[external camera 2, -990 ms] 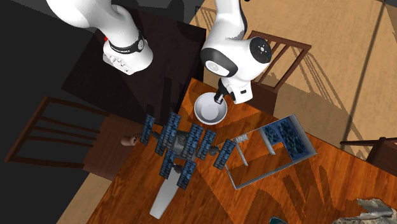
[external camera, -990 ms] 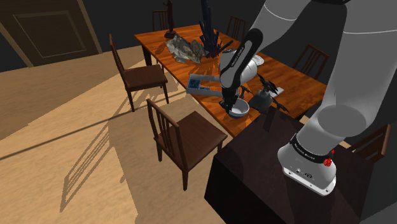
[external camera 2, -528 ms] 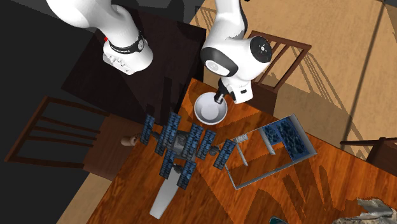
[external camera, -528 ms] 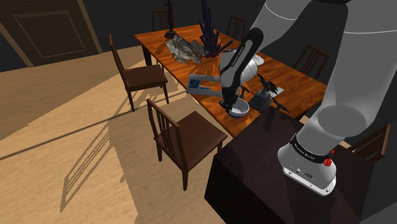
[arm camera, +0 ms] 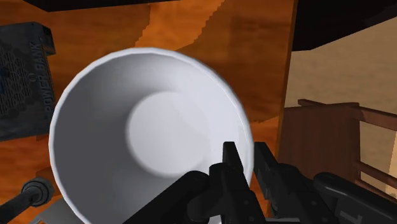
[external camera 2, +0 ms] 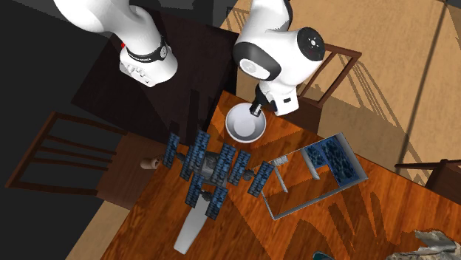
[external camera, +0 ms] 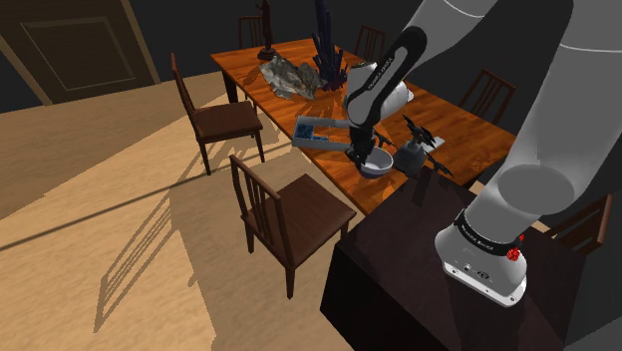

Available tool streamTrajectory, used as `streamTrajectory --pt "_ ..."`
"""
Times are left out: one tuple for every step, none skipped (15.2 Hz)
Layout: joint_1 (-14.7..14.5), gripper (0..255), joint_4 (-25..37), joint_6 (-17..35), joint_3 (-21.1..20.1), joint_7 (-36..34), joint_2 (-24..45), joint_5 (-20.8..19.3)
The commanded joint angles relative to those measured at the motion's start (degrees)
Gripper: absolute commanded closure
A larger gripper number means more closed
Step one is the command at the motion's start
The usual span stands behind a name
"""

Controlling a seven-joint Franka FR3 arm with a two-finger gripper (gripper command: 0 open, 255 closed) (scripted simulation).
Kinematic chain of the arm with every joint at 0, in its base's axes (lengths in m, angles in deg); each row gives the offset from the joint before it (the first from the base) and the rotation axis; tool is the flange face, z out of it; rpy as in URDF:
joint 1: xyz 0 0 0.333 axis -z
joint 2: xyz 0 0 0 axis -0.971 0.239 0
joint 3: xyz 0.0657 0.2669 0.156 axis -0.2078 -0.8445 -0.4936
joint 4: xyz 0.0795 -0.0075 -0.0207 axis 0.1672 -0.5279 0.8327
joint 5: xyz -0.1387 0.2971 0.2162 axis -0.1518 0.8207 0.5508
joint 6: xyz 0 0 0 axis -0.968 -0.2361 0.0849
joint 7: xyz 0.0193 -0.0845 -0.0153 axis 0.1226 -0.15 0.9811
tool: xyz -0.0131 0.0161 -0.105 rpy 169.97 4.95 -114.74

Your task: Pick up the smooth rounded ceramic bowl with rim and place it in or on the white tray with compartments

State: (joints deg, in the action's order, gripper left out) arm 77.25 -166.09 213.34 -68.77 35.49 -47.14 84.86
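Shoulder view: the bowl (external camera: pixel 377 166) stands mouth up, near the tray (external camera: pixel 302 130), on the tray's side toward the shoulder view's right. 
Second exterior view: the bowl (external camera 2: pixel 244 125) is round and has no long axis; it is clear of the tray (external camera 2: pixel 314 148), to that view's left. 
Wrist view: the gripper (arm camera: pixel 247 162) is pinched narrow across the bowl's rim, one finger inside and one outside; the bowl is judged stiff, glossy and breakable, so it could slip.

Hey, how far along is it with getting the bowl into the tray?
Done: the gripper is shut on the rim of the bowl. In hand: the lift; I cannot tell whether the bowl has left the table. Left: carrying it to the tray, which holds no bowl, and letting go.
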Motion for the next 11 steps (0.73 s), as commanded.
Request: streamTrajectory --pt "-0.04 255 -0.24 -1.53 0.06 -0.01 -1.75 -0.11" --pt "-0.06 255 -0.3 -2.33 0.08 -0.01 -2.61 -0.15" --pt "-0.07 255 -0.36 -3.12 0.1 -0.02 -3.46 -0.2" --pt "-0.09 255 -0.39 -3.93 0.12 -0.02 -4.3 -0.24" --pt "-0.1 255 -0.42 -4.74 0.14 -0.03 -5.13 -0.28" --pt "-0.11 255 -0.43 -5.55 0.15 -0.03 -5.96 -0.32" --pt "-0.12 255 -0.42 -6.37 0.16 -0.04 -6.77 -0.36" --pt "-0.13 255 -0.4 -7.19 0.17 -0.04 -7.58 -0.4" --pt "-0.14 255 -0.37 -8.02 0.18 -0.04 -8.37 -0.44" --pt "-0.15 255 -0.32 -8.85 0.19 -0.04 -9.16 -0.47" --pt "-0.16 255 -0.26 -9.68 0.19 -0.04 -9.93 -0.5"
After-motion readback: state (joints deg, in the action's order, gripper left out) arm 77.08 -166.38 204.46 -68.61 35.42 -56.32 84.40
